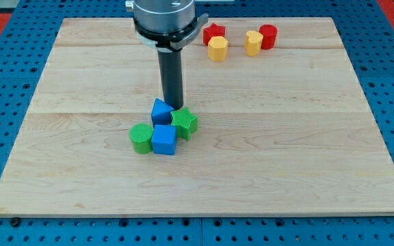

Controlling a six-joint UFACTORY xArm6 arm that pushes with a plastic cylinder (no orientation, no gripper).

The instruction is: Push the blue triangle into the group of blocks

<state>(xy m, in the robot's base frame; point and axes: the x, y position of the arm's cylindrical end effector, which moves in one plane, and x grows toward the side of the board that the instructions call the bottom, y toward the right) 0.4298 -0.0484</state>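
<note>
The blue triangle (161, 111) sits near the board's middle, touching a blue cube (164, 139) below it and a green block (185, 123) to its right. A green cylinder (141, 137) stands against the blue cube's left side. These blocks form one tight group. My tip (174, 106) is at the end of the dark rod, just above and right of the blue triangle, at its upper edge and close to the green block.
At the view's top lie a red star-like block (214, 31), a yellow block (217, 48), another yellow block (253, 42) and a red cylinder (268, 35). The wooden board (306, 157) rests on a blue perforated table.
</note>
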